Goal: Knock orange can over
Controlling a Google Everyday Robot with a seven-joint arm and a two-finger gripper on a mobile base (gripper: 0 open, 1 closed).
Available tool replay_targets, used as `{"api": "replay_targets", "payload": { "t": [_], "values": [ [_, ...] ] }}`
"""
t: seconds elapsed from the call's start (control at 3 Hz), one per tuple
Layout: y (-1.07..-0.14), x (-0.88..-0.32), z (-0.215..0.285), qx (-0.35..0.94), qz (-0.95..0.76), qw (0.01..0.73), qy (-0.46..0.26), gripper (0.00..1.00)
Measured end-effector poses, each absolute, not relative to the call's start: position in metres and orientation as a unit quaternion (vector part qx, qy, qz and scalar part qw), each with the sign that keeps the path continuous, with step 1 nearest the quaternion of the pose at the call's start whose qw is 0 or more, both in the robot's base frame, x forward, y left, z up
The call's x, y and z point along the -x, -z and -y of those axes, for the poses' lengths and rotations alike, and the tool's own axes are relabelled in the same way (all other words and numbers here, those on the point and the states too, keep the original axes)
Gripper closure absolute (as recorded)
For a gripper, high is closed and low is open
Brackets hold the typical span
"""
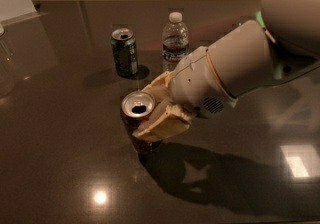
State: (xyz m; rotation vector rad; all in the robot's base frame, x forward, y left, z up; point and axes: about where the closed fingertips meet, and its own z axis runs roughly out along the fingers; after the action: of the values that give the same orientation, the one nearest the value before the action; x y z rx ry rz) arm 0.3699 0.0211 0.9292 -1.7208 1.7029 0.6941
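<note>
The orange can (pixel 137 106) is held upright just above the dark table (pixel 60 168), left of centre, its silver top with the pull-tab opening facing up. My gripper (pixel 146 112) reaches in from the right, and its tan fingers (pixel 162 124) close on the can's upper sides, one behind it and one in front. The can's coppery lower body shows below the front finger. Its base does not touch the table.
A dark green can (pixel 124 53) stands behind the orange can. A clear plastic water bottle (pixel 174 43) stands to its right, just behind my wrist. A clear container (pixel 5 65) is at the left edge. My large white arm (pixel 250 63) covers the right side.
</note>
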Motion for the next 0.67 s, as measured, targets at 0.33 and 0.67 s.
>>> {"api": "replay_targets", "payload": {
  "t": [0.33, 0.67],
  "values": [
    [-0.941, -0.385, 0.007, 0.652, -0.677, 0.272, -0.205, 1.0],
    [-0.942, -0.399, 0.037, 0.656, -0.709, 0.216, -0.144, 1.0]
  ]
}}
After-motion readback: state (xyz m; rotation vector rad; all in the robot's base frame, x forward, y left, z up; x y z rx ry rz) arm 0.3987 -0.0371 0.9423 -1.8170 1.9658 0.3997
